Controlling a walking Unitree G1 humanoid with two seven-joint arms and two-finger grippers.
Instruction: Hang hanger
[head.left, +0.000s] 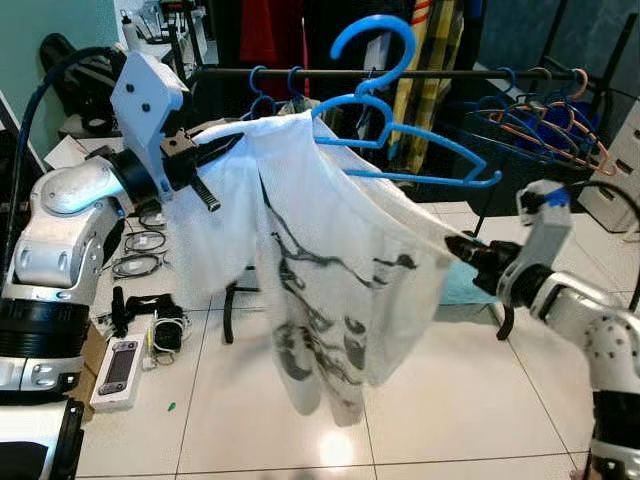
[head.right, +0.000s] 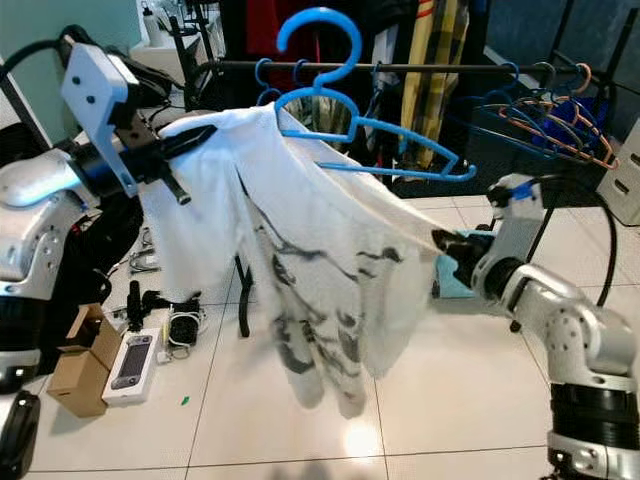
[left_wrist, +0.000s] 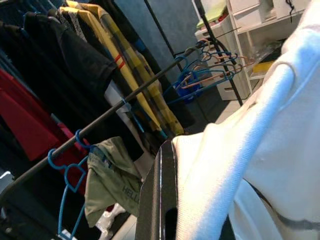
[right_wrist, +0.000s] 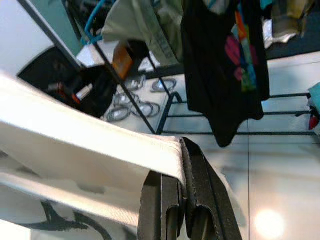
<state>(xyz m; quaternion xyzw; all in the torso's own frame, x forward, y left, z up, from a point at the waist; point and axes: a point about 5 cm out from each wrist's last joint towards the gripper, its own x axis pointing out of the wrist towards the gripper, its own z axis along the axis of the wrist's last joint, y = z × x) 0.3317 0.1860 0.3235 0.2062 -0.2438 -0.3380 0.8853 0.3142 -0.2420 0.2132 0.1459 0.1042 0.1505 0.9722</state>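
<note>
Open tiled floor (head.left: 470, 400) is lying below the garment, while the black clothes rail (head.left: 440, 74) is crossing just behind it. Empty hangers (head.left: 540, 125) are crowding the rail's right end, and hanging clothes (left_wrist: 75, 65) are filling the space behind. The blue hanger (head.left: 390, 120) is sitting hook-up inside the white shirt (head.left: 330, 270), its long axis slanting down rightward. The left tool (head.left: 205, 160) is clamping the shirt's shoulder; the right tool (head.right: 450, 248) is pinching its upper edge.

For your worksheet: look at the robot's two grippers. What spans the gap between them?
In the left eye view, a white printed garment, draped on a blue plastic hanger, stretches from the left gripper to the right gripper.
</note>
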